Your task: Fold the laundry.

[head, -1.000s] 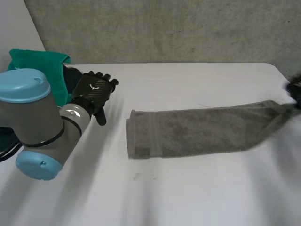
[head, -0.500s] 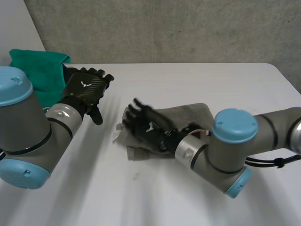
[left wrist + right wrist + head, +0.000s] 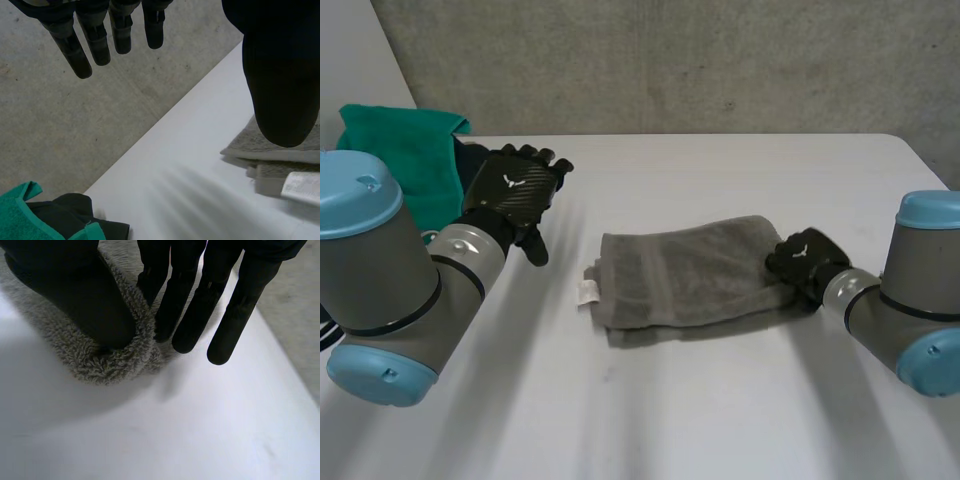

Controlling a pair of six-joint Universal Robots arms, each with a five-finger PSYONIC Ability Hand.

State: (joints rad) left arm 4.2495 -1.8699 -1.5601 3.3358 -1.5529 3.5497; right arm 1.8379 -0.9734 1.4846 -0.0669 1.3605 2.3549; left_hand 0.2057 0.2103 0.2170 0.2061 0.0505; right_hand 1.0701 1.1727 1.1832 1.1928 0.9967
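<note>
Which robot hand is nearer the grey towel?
Right. The right robot hand pinches the end fold of the grey towel; the left robot hand hovers open, apart from it, by the green cloth.

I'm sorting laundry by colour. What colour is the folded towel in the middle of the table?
Grey; the towel shows best in the head view.

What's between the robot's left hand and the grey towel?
Just bare white table. In the head view nothing lies between the left hand and the grey towel.
</note>
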